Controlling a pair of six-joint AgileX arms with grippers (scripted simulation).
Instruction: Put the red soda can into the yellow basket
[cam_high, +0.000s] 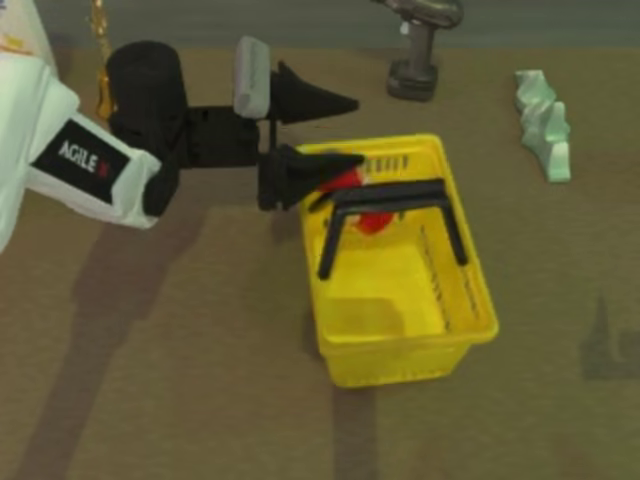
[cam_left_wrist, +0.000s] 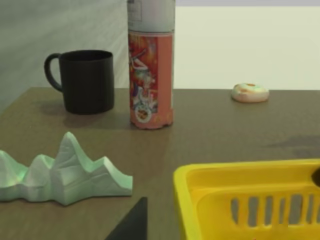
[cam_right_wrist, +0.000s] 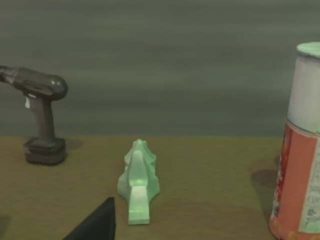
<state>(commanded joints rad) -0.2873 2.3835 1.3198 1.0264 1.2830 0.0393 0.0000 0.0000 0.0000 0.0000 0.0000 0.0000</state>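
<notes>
The yellow basket (cam_high: 470, 330) stands mid-table with its black handle (cam_high: 390, 200) raised. The red soda can (cam_high: 372, 219) is inside it at the far left end, partly hidden under the handle. My left gripper (cam_high: 350, 132) hovers at that far left corner, open, with nothing between its fingers. Its near fingertip (cam_high: 345, 160) overlaps the rim just above the can. In the left wrist view the basket rim (cam_left_wrist: 240, 172) and one fingertip (cam_left_wrist: 131, 225) show; the can does not. My right arm is outside the top view; one fingertip (cam_right_wrist: 99, 224) shows in its wrist view.
A power drill (cam_high: 420, 50) stands at the back and a pale green jagged piece (cam_high: 545, 125) lies at the back right. Beyond the basket, the left wrist view shows a black mug (cam_left_wrist: 87, 80), a tall orange canister (cam_left_wrist: 151, 75) and a doughnut (cam_left_wrist: 250, 92).
</notes>
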